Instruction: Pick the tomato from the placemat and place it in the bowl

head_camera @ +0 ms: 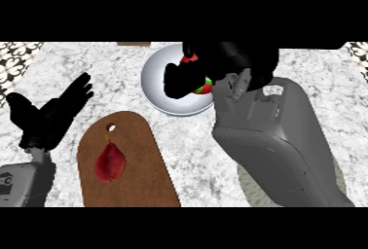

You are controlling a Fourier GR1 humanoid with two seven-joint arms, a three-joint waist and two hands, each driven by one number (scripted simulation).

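The white bowl [159, 68] stands at the back middle of the counter. My right hand [230, 61] hovers over it, its fingers and thumb curled round the tomato [204, 88]. Only a small red and green part of the tomato shows, at the bowl's right inner side. Most of it is hidden by the hand. The pale placemat [250, 188] lies at the near right, mostly covered by my right forearm. My left hand [50, 114] rests open at the left, fingers up, holding nothing.
A brown cutting board [137, 146] with a hole near its top lies at the near middle. A red pear [110, 163] rests on it. Patterned tiles show at the far corners.
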